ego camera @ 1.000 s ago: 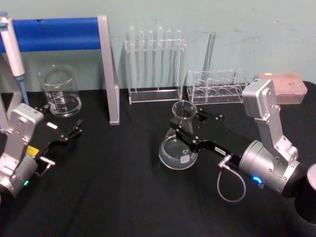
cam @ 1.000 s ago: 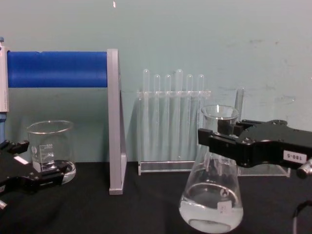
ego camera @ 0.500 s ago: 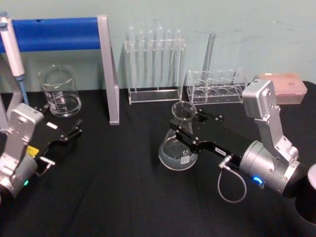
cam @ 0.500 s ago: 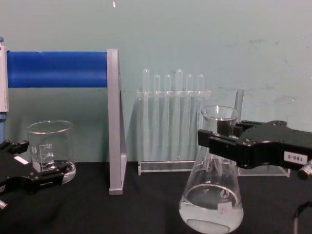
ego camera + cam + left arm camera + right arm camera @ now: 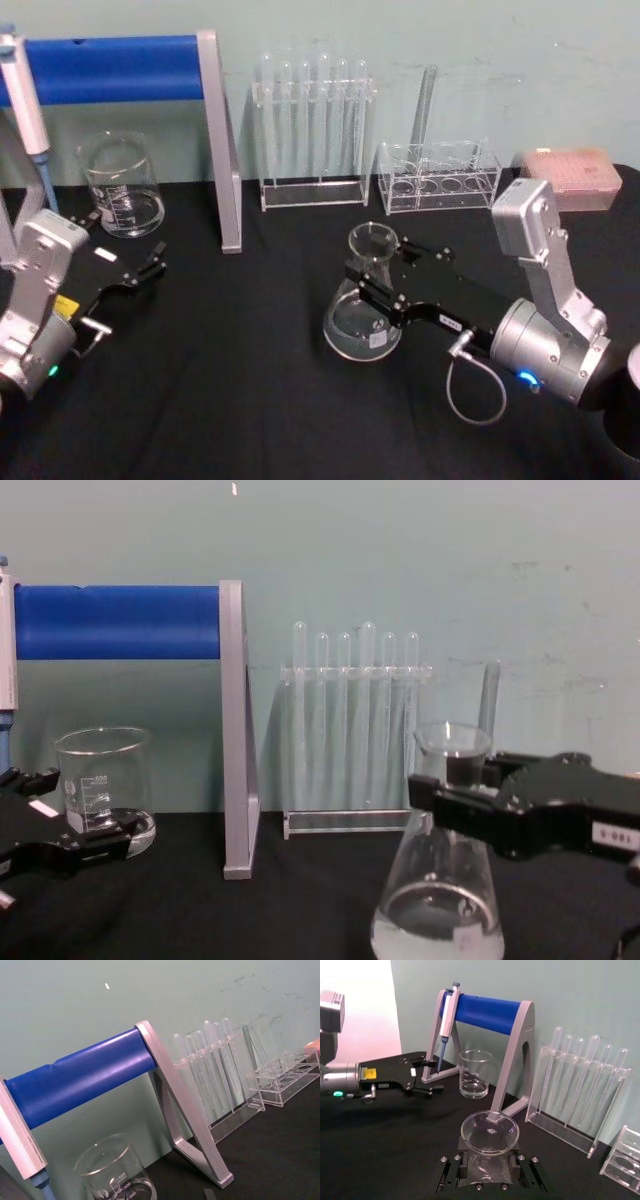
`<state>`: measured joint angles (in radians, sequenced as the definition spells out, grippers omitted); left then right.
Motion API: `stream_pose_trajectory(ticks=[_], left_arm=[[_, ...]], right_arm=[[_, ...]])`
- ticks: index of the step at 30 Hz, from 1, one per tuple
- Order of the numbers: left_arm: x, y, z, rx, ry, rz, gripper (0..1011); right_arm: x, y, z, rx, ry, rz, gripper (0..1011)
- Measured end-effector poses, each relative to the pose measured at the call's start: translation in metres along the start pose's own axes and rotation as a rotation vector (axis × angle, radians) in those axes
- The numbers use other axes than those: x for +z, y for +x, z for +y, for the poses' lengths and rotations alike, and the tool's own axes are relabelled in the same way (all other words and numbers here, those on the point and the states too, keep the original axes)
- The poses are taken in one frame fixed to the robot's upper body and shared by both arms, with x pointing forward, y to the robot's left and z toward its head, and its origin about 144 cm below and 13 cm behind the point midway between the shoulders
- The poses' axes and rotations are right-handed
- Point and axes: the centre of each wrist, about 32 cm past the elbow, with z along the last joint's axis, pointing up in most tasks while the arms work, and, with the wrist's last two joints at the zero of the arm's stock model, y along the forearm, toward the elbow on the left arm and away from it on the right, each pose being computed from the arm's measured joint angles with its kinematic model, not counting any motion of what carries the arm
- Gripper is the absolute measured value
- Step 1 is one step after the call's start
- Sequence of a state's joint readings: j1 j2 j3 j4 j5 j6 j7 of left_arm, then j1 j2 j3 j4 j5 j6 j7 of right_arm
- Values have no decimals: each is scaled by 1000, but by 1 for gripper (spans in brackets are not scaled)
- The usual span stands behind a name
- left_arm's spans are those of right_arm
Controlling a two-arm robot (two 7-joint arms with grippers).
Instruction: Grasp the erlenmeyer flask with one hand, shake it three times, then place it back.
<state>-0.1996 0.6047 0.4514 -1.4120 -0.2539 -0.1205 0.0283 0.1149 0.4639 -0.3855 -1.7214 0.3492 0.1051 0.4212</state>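
Observation:
The erlenmeyer flask [image 5: 360, 318] is clear glass with a little liquid in its wide base, and it is held upright above the table's middle right. My right gripper [image 5: 374, 276], the hand, is shut on its neck just under the flared rim. The chest view shows the black fingers [image 5: 448, 807] clamped across the erlenmeyer flask [image 5: 437, 920], whose base is cut off by the frame edge. In the right wrist view the flask's rim [image 5: 490, 1132] sits between the two fingers. My left gripper [image 5: 148, 264] rests open at the left, near the beaker, holding nothing.
A glass beaker [image 5: 122, 186] stands at the back left under a blue-barred pipette stand [image 5: 215, 140]. Two racks line the back wall: a test tube rack [image 5: 314, 125] and a low clear rack [image 5: 438, 176]. A pink tip box [image 5: 570, 172] sits at the back right.
My right gripper has lowered the flask slightly; it sits lower in both the head and chest views. The left arm has not moved.

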Motion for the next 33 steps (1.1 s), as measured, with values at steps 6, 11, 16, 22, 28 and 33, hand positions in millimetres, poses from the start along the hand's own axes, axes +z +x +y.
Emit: stream_pose_trajectory(ticks=[6, 11, 16, 22, 28, 33], left_arm=[[0, 0, 0, 0, 0, 0, 1001], [0, 0, 0, 0, 0, 0, 1001], [0, 0, 0, 0, 0, 0, 1001], [0, 0, 0, 0, 0, 0, 1001], [0, 0, 0, 0, 0, 0, 1001], [0, 0, 0, 0, 0, 0, 1001]], right_arm=[[-7, 1, -3, 18, -15, -7, 449], [-15, 3, -5, 52, -21, -8, 449], [-24, 6, -8, 88, -17, -3, 449], [-29, 8, -9, 104, -22, -4, 449], [-32, 10, -9, 112, -31, -5, 449], [-33, 10, -9, 114, -35, -6, 449]])
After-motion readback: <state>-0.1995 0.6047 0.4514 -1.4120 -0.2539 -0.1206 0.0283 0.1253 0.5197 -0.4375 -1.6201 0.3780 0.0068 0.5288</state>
